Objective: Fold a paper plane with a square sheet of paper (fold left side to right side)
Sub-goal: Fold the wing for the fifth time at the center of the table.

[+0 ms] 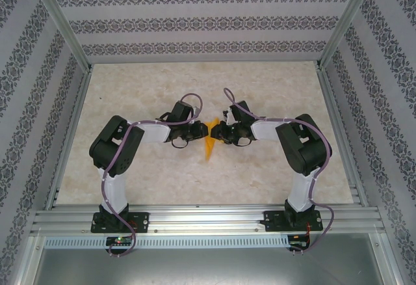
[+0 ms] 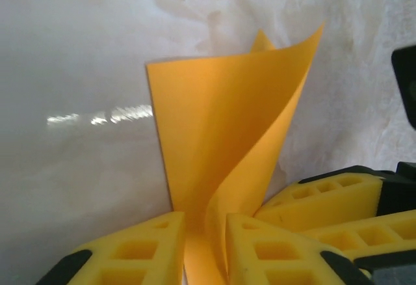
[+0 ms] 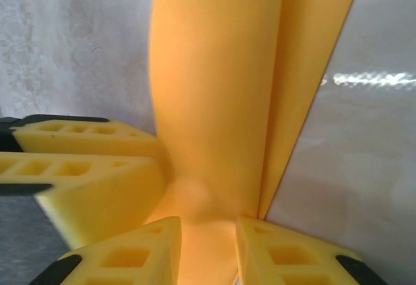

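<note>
Judging thin bright orange paper sheet (image 2: 221, 135) light, floppy; curling upright at pale marbled table (image 1: 130, 168) centre. Right hand (image 3: 208, 226) part open around paper, not pinching; left hand (image 2: 205, 220) narrow around it, grip unclear.

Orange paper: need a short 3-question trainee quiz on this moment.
1. True or false: the orange paper lies flat.
2. The left pincer and right pincer are: A) parked far apart; B) tip to tip at the paper; C) stacked one above the other.
3. Fill in: in the left wrist view, the paper passes between the pincer's two yellow ___.
Key: 1 false, it is curled. 2 B. 3 fingers.
</note>
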`<action>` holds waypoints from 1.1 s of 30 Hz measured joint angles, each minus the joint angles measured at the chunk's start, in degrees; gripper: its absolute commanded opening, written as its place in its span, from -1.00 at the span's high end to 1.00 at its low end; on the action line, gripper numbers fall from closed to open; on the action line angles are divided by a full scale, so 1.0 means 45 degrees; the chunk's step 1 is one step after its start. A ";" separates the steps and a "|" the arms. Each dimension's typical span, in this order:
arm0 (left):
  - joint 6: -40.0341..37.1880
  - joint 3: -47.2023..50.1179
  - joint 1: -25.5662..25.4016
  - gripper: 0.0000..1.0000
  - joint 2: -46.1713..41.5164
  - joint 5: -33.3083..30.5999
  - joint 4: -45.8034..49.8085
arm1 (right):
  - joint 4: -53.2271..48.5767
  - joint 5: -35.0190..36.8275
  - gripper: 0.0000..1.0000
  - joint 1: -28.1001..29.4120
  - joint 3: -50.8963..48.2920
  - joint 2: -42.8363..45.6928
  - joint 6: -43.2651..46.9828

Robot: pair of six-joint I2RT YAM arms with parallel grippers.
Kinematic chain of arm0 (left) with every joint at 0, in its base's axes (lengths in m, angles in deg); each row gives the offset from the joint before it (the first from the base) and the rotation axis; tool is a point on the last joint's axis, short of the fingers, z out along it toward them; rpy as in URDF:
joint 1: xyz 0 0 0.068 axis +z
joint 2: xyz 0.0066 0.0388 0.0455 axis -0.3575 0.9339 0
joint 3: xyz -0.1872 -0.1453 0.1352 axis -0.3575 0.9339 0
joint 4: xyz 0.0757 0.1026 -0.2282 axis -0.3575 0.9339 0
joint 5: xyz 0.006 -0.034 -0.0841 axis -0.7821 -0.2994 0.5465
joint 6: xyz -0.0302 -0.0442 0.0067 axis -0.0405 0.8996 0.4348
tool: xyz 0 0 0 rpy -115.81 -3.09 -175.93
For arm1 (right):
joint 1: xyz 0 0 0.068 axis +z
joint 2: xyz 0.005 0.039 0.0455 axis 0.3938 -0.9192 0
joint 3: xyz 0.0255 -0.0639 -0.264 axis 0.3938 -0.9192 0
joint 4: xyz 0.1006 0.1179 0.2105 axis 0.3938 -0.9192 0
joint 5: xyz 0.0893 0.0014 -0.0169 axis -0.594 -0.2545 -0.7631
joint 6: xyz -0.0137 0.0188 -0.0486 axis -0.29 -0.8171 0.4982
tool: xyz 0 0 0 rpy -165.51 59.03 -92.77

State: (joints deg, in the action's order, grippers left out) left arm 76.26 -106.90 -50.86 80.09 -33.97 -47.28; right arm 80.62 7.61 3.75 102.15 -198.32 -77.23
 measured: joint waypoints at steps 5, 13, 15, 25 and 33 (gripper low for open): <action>-0.0053 0.0675 0.0495 0.27 -0.1243 -0.0257 0.0301 | -0.0092 0.0044 0.41 0.0015 0.0044 -0.0024 -0.0005; -0.0049 0.2803 0.0437 0.32 -0.4294 -0.0253 0.0534 | -0.0175 0.0049 0.42 0.0015 0.0097 -0.0049 -0.0005; -0.0044 0.3065 0.0053 0.34 -0.4707 -0.0189 0.0544 | -0.0189 0.0049 0.42 0.0015 0.0117 -0.0063 -0.0010; 0.0228 0.2603 -0.2429 0.38 -0.4148 0.0325 0.0408 | -0.0282 0.0044 0.42 0.0015 0.0180 -0.0092 -0.0015; 0.0432 0.2409 -0.2453 0.39 -0.2919 0.0389 0.0282 | -0.0282 0.0044 0.42 0.0015 0.0180 -0.0097 -0.0015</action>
State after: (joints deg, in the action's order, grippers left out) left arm 78.21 -96.06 -61.90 66.95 -32.22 -46.01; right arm 79.35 7.81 3.81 102.96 -198.76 -77.30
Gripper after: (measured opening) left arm 0.304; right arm 0.291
